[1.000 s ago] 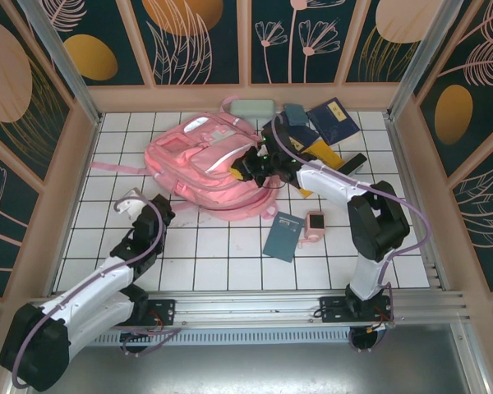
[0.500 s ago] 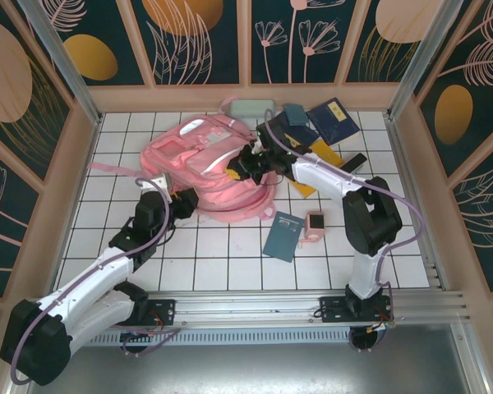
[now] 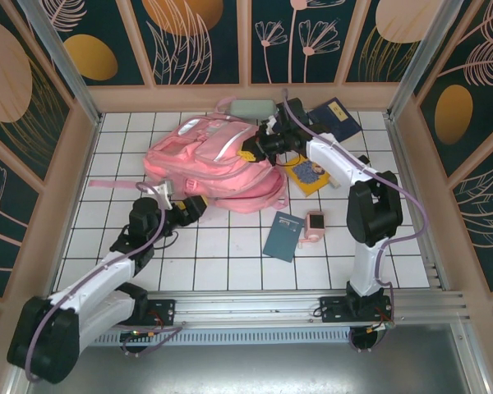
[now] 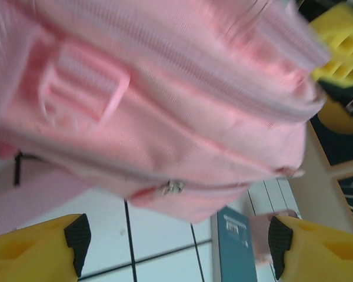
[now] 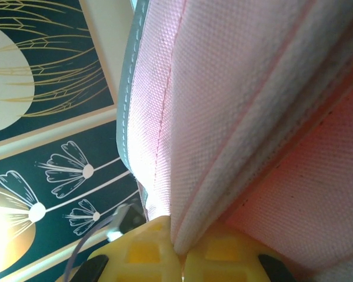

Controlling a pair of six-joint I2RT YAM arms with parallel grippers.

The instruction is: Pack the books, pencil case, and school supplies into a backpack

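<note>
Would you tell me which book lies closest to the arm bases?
The dark teal book beside the pink gadget; the yellow book and navy book lie farther back.

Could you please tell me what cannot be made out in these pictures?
Inside of the backpack: top view, hidden by its own cloth.
Yellow book: top view, partly under the right arm.
Zipper pull: left wrist view, blurred and small.
Pink gadget: left wrist view, blurred, partly behind a finger.
Which seam the right jaws pinch: right wrist view, too close to tell.
</note>
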